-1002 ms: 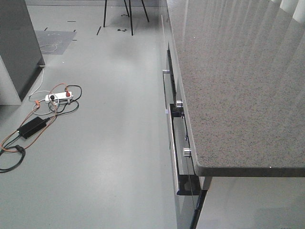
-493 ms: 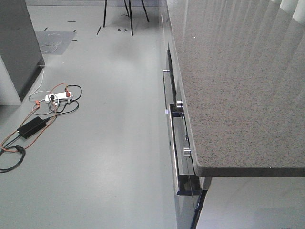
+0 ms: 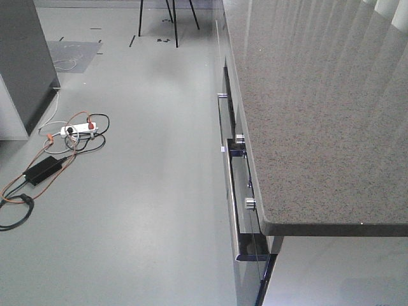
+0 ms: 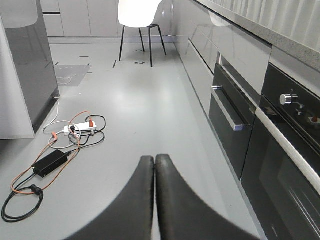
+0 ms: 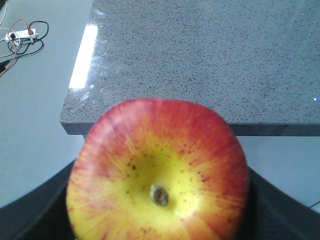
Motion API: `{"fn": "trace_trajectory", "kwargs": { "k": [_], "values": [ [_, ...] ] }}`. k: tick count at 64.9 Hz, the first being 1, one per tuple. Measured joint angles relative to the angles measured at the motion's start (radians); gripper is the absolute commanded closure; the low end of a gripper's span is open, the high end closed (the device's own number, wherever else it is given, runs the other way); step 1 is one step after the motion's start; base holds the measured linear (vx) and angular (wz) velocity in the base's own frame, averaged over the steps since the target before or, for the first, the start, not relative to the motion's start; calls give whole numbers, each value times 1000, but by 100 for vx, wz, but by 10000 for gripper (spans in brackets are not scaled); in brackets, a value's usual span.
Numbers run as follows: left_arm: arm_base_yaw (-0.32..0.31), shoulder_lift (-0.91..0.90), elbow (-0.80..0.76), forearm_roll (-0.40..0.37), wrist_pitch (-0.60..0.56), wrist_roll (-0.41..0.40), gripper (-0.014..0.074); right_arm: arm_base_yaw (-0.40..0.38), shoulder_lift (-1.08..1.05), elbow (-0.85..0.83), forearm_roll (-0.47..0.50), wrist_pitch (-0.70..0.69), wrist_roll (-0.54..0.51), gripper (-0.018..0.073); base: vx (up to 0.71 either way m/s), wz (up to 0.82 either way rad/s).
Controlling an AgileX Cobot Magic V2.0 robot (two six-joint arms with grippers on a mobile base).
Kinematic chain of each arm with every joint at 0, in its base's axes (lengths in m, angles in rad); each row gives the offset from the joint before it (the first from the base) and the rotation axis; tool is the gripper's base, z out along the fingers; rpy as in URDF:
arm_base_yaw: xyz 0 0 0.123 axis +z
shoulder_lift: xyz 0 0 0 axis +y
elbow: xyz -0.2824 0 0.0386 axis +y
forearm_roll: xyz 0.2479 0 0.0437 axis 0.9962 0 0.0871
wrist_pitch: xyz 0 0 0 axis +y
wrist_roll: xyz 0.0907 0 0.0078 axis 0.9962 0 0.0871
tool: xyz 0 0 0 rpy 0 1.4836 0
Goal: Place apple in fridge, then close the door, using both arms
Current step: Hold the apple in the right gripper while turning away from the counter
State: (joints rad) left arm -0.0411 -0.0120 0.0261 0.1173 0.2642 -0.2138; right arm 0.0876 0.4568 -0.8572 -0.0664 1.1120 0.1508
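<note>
The apple [image 5: 158,170], red with yellow streaks and a yellow patch round its stem end, fills the lower half of the right wrist view. My right gripper [image 5: 159,216] is shut on it, with a dark finger [image 5: 35,210] showing on each side. It hangs just off the corner of the speckled counter [image 5: 200,60]. My left gripper [image 4: 154,159] is shut and empty, held above the grey floor. The fridge [image 4: 30,65] stands at the far left as a tall dark grey block, and also at the left edge of the front view as the fridge [image 3: 22,64]. Its door cannot be told apart from here.
A grey-topped counter [image 3: 319,115] runs down the right, with built-in ovens and drawer handles [image 3: 233,191] below it. A power strip with cables [image 3: 76,131] and a black adapter [image 3: 41,169] lie on the floor near the fridge. A white chair [image 4: 140,12] stands at the back.
</note>
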Motion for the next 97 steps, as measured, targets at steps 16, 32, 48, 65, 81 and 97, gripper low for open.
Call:
{"fn": "trace_trajectory", "kwargs": {
  "k": [16, 32, 48, 65, 81, 97],
  "values": [
    [0, 0, 0, 0, 0, 0, 602, 0, 0, 0, 1, 0, 0, 424, 0, 0],
    [0, 0, 0, 0, 0, 0, 602, 0, 0, 0, 1, 0, 0, 424, 0, 0],
    [0, 0, 0, 0, 0, 0, 602, 0, 0, 0, 1, 0, 0, 424, 0, 0],
    [0, 0, 0, 0, 0, 0, 602, 0, 0, 0, 2, 1, 0, 424, 0, 3],
    [0, 0, 0, 0, 0, 0, 602, 0, 0, 0, 1, 5, 0, 424, 1, 15],
    [0, 0, 0, 0, 0, 0, 602, 0, 0, 0, 1, 5, 0, 424, 1, 44]
  ]
}}
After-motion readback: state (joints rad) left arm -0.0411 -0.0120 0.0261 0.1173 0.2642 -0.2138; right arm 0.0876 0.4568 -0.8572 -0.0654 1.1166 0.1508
